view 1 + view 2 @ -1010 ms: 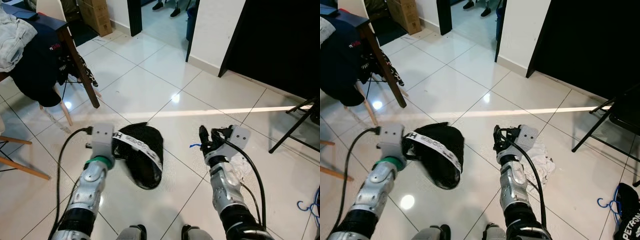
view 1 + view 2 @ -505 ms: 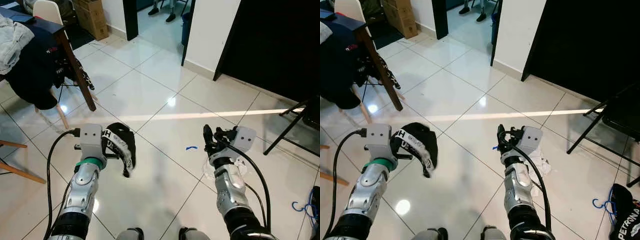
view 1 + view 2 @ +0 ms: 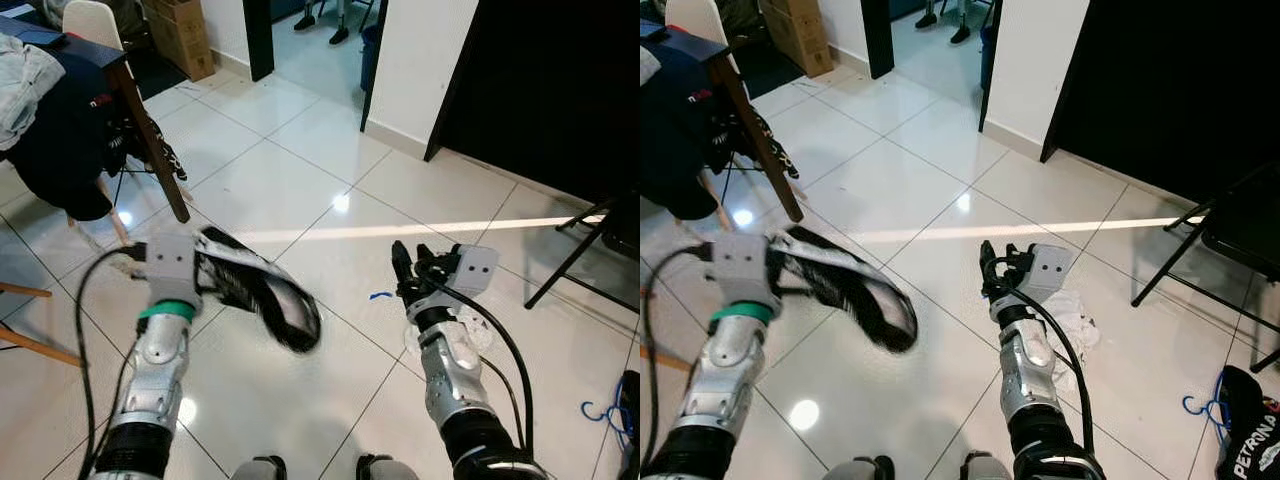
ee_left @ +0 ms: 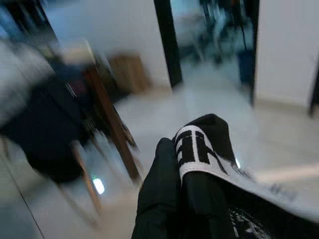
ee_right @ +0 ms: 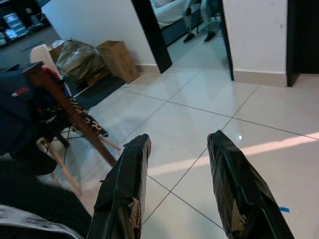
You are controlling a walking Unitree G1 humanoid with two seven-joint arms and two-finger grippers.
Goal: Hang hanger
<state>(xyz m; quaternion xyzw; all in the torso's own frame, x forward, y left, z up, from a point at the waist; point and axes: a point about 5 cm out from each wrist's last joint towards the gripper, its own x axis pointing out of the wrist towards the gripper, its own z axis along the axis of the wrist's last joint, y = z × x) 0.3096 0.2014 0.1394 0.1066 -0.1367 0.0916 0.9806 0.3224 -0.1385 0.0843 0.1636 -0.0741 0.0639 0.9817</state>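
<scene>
Left eye view has the left claw point(image 3: 205, 268) clamped on a black garment point(image 3: 262, 292) held above the floor point(image 3: 300, 180), while the right claw point(image 5: 174, 189) hangs apart, empty. No rail or hook is near, so I judge the hanging not yet begun.

Black fabric garment with a white printed band point(image 3: 262, 290) is off the white tiled floor point(image 3: 300, 170), clamped at one end by the left gripper point(image 4: 172, 199) and streaming out sideways toward the robot's right, motion-blurred. White band has bold black lettering and runs along the edge nearest the fingers. No hanger discernible on it.
</scene>
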